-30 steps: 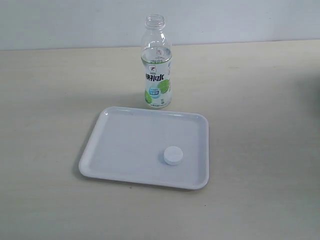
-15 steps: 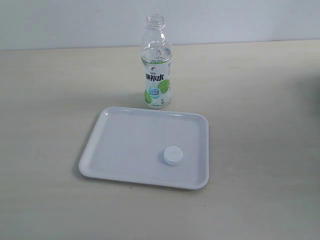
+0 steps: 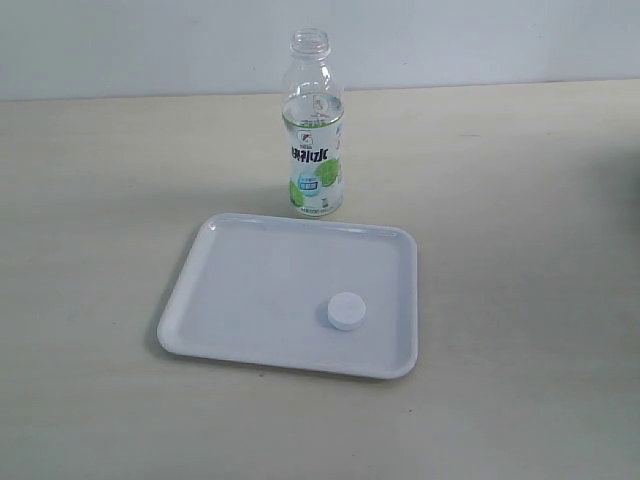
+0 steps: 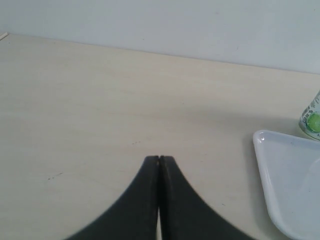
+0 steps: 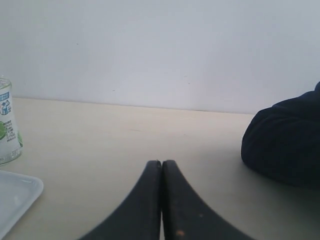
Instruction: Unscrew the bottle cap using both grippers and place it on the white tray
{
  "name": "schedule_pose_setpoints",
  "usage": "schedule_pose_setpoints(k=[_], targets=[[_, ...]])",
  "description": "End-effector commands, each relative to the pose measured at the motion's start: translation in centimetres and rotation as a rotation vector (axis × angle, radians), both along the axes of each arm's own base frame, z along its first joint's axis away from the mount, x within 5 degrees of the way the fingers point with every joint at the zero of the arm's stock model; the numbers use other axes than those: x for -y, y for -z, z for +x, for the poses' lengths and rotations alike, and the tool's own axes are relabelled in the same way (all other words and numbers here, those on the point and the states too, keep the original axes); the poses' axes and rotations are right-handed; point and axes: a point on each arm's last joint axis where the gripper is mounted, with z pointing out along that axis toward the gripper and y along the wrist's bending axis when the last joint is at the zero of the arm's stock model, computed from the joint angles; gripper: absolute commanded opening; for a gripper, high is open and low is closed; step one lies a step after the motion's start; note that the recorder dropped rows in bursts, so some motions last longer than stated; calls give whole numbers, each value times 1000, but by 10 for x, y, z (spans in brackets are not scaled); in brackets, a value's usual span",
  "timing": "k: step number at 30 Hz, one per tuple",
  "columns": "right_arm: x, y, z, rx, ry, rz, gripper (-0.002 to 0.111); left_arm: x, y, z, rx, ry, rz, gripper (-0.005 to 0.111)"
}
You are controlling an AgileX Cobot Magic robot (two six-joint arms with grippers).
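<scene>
Shows bottle cap (image 3: 346,311) on white tray (image 3: 250,290), bottle (image 3: 314,150) upright just behind. Finds left end effector (image 4: 159,159), right end effector (image 5: 161,162) clenched empty, bottle and tray cropped in wrist views.

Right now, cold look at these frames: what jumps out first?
The bottle stands upright and uncapped on the table, just behind the white tray. The bottle cap lies inside the tray, in its near-right part as the exterior view shows it. The left gripper and right gripper are shut on nothing and appear only in their wrist views, with a dark rounded shape on the table near the right one.
</scene>
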Motion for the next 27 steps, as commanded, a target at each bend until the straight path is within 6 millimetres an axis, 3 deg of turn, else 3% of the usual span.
schedule_pose_setpoints(k=[1, 11, 27], targets=[[0, 1, 0, 7, 6, -4, 0, 0, 0, 0, 5, -3, 1, 0], [1, 9, -2, -85, 19, 11, 0, 0, 0, 0, 5, -3, 1, 0], [1, 9, -2, -86, 19, 15, 0, 0, 0, 0, 5, -3, 1, 0]])
